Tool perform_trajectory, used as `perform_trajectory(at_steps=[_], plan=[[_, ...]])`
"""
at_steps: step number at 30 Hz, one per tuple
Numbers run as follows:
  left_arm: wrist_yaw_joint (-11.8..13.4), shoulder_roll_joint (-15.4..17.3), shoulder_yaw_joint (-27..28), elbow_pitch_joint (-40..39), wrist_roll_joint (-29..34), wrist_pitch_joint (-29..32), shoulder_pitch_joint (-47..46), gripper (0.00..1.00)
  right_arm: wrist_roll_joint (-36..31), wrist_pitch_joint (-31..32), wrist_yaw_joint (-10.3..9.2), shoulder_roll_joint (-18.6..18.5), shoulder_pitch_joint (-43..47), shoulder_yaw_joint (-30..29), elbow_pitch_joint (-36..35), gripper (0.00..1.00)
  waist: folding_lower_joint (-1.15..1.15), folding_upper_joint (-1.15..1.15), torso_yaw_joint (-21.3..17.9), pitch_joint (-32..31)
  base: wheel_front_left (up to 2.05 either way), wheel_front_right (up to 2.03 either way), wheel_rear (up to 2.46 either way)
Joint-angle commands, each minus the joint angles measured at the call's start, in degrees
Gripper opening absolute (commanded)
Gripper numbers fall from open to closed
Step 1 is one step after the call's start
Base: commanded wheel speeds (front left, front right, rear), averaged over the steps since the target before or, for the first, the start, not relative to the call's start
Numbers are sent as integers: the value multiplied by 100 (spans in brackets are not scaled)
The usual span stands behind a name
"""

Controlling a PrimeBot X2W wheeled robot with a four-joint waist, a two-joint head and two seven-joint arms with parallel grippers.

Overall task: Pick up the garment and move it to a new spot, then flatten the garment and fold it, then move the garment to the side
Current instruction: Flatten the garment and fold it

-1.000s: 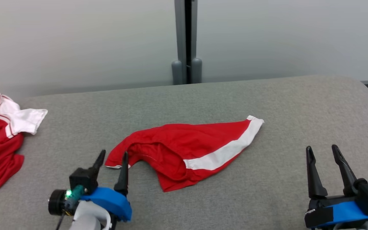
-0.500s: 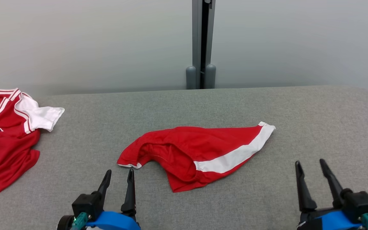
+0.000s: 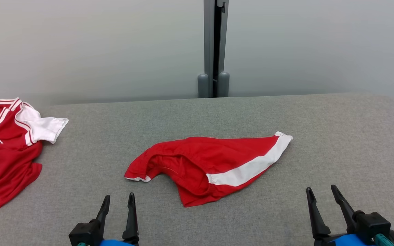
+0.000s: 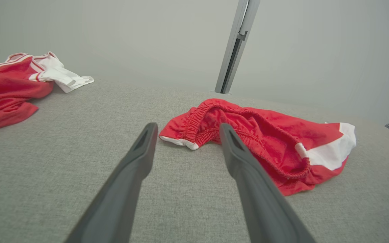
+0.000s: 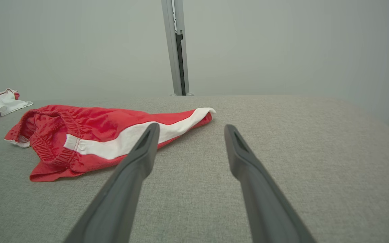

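Note:
The garment is a pair of red shorts with a white side stripe, lying loosely crumpled in the middle of the grey table. Its elastic waistband faces the left gripper. My left gripper hangs open near the table's front edge, just short of the garment's left corner and not touching it. The left wrist view has the left gripper with the garment beyond its tips. My right gripper stands open at the front right, well clear of the cloth. From the right wrist, the garment lies to the left of the right gripper.
A second red-and-white shirt lies bunched at the table's far left edge. A grey post stands behind the table against a pale wall. Bare grey cloth surface spreads to the right of the garment.
Both grippers have drawn back toward the table's front edge, the left one away from the garment's left corner. The head camera has shifted, so the scene sits differently. The garment lies as before.

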Motion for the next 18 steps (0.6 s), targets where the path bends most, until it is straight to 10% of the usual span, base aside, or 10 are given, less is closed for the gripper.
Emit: perform_trajectory(at_steps=[1, 18], plan=[[16, -7, 12, -16, 38, -16, 54, 100, 14, -20, 1, -23, -45, -15, 29, 100, 0, 0, 3, -4, 0, 0, 0], [37, -14, -42, 134, -29, -17, 2, 100, 8, -20, 1, -23, -86, -34, 71, 100, 0, 0, 1, 21, 0, 0, 0]])
